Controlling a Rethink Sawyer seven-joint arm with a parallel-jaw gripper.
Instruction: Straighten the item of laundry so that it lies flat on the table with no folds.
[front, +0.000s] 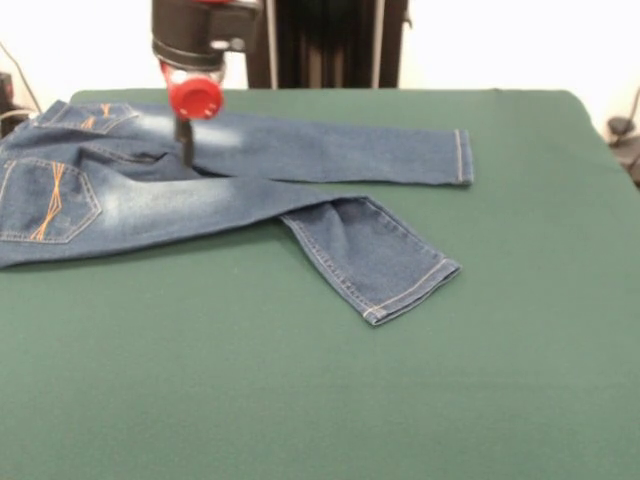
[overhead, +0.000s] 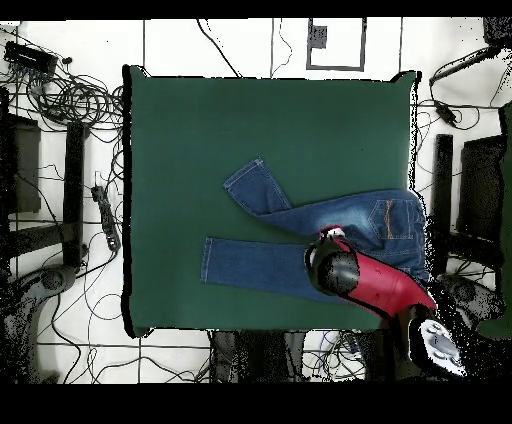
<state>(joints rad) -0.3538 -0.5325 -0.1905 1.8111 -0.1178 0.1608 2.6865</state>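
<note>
The jeans (front: 190, 190) lie back side up at the table's (front: 420, 400) left, with orange-stitched pockets showing. One leg runs straight to the right, its hem (front: 461, 156) flat. The other leg bends at the knee, and its lower part (front: 375, 255) angles toward the front. My gripper (front: 185, 143) comes straight down onto the denim near the crotch and seems to touch it. In the overhead view the jeans (overhead: 345, 218) lie right of the table's (overhead: 200, 130) centre, and the gripper shows at the end of the red arm (overhead: 370, 280).
The waistband reaches the table's edge at the left of the front view. The robot's black pedestal (front: 330, 40) stands behind the table. Cables and dark equipment (overhead: 70, 100) lie on the floor around the table.
</note>
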